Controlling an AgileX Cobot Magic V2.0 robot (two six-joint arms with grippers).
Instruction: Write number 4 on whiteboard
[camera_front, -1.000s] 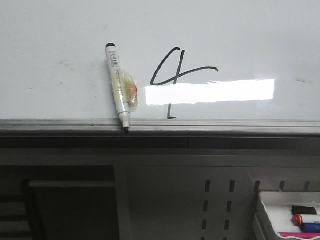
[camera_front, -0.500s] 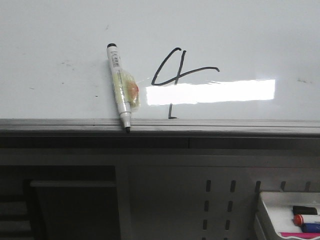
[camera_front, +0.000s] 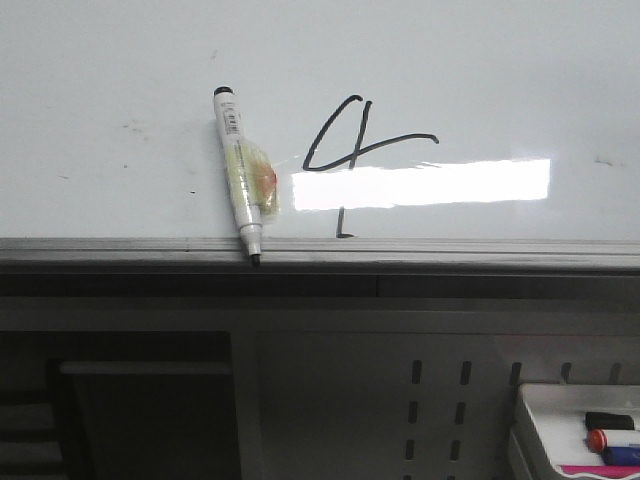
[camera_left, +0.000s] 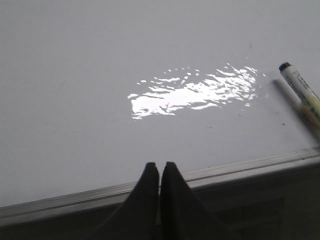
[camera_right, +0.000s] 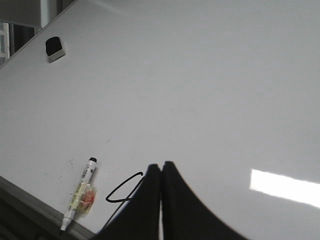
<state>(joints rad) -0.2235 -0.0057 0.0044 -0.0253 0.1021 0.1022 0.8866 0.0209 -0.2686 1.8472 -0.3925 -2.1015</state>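
Observation:
The number 4 (camera_front: 352, 150) is drawn in thin black line on the whiteboard (camera_front: 480, 70); a bright glare strip hides the middle of its stem. In the right wrist view the 4 (camera_right: 122, 192) is partly hidden behind my fingers. A white marker (camera_front: 238, 172) with tape round its body lies loose on the board left of the 4, its tip over the grey edge rail (camera_front: 420, 252). It also shows in the left wrist view (camera_left: 302, 92) and the right wrist view (camera_right: 80, 194). My left gripper (camera_left: 159, 166) is shut and empty above the rail. My right gripper (camera_right: 161, 166) is shut and empty above the board.
A white tray (camera_front: 575, 432) with several markers sits at the lower right below the board. A black eraser (camera_right: 55, 48) rests on the board far from the 4. A dark perforated panel (camera_front: 440, 400) runs under the rail.

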